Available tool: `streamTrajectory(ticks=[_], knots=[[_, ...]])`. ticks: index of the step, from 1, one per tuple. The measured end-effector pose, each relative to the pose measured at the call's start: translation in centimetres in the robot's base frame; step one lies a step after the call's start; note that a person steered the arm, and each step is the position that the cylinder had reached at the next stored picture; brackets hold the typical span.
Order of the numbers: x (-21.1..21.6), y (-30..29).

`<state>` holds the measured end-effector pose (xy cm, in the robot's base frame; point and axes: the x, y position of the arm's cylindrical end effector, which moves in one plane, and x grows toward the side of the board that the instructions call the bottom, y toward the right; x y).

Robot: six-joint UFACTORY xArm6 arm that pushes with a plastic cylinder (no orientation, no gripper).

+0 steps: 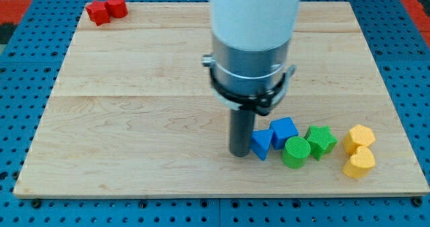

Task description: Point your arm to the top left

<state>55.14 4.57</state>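
While the rod stood low on the bench [134, 86], my tip [240, 153] rested just beside the left face of the blue triangular block [261, 144], seemingly touching it. No hand was fitted to the arm, so nothing was clenched or released. Rightward lay a blue cube [285, 131], a green cylinder [295, 152], a green star-shaped block [321, 141] and two yellow blocks [359, 150], the pair touching. Well apart, at the view's top left, which was the task's target, sat two red blocks [107, 9], side by side. To do the step well, the tip should probably draw away from the blue triangular block up and leftward across bare wood, stopping short of the red pair to avoid nudging them
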Motion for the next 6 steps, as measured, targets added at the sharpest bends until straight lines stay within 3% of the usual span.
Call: streamTrajectory(ticks=[1,3,4,5,6], knots=[[-0.3,-5.5],[-12.4,-15.7],[-20.6,-34.8],[-20.9,-35.1],[-27.5,-34.3]])
